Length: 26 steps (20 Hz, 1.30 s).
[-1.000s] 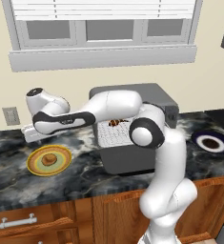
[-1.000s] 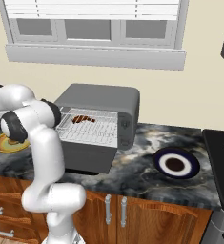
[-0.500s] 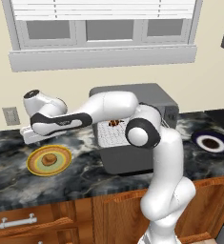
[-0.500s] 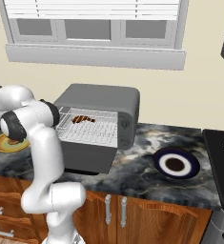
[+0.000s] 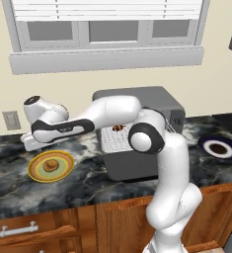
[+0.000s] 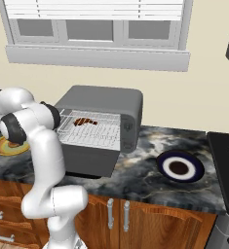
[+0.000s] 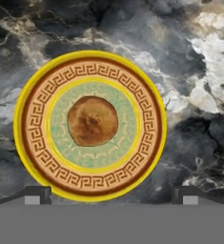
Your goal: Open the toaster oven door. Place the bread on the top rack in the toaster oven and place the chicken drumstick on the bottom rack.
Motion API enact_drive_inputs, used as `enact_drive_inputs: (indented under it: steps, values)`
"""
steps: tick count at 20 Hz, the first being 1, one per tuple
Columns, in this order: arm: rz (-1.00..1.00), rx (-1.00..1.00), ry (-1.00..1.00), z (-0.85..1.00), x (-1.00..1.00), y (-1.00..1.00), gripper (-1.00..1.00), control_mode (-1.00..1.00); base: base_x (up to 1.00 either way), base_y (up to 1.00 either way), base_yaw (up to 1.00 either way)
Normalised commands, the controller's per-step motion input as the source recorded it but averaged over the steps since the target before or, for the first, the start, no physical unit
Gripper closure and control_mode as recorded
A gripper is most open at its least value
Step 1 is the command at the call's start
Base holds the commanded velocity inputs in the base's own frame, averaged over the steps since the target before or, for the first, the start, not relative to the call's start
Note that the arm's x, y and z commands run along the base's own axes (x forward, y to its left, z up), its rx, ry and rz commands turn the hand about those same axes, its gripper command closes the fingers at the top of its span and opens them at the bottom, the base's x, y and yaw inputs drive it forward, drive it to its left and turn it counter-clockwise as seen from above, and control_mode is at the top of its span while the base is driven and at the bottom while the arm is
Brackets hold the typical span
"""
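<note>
Judging from how things lie, the toaster oven door [image 6: 89, 160] is already down and the chicken drumstick [image 6: 85, 121] sits on a wire rack inside the toaster oven [image 6: 104, 104] — which rack I cannot tell; the bread [image 7: 93, 120] is not yet moved; it rests in the middle of a yellow patterned plate [image 7: 35, 116] at the left of the left base view, on the marble desk [image 5: 88, 183]. The gripper [image 7: 108, 195] hangs just above that plate with its fingers spread wide and nothing between them, so the pick of the bread is the step in hand, then its carry to the top rack. At the right of both base views lies a dark blue plate [image 6: 180, 167], well apart from the work; a stovetop [image 6: 225, 160] fills the far right edge; nothing stands between plate and oven but the lowered door itself.
</note>
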Motion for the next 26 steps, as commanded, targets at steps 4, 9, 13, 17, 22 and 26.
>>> enact_drive_inputs:
  steps: [4,9,13,17,22,26]
  values:
    - [0.0,0.0,-0.06,-0.08,0.1,0.0,-1.0,-1.0,0.0,0.0,0.0]
    - [-0.03,0.0,-0.05,-0.07,0.08,0.01,-1.0,-1.0,0.0,0.0,0.0]
    - [-0.05,0.01,-0.02,-0.09,0.01,0.03,-1.0,-1.0,0.0,0.0,0.0]
    - [-0.04,0.02,-0.03,-0.06,0.01,0.05,-1.0,-1.0,0.0,0.0,0.0]
    - [-0.03,0.04,-0.05,-0.08,0.0,0.03,-1.0,-1.0,0.0,0.0,0.0]
    - [-0.04,0.01,-0.05,-0.15,0.0,0.05,-1.0,-1.0,0.0,0.0,0.0]
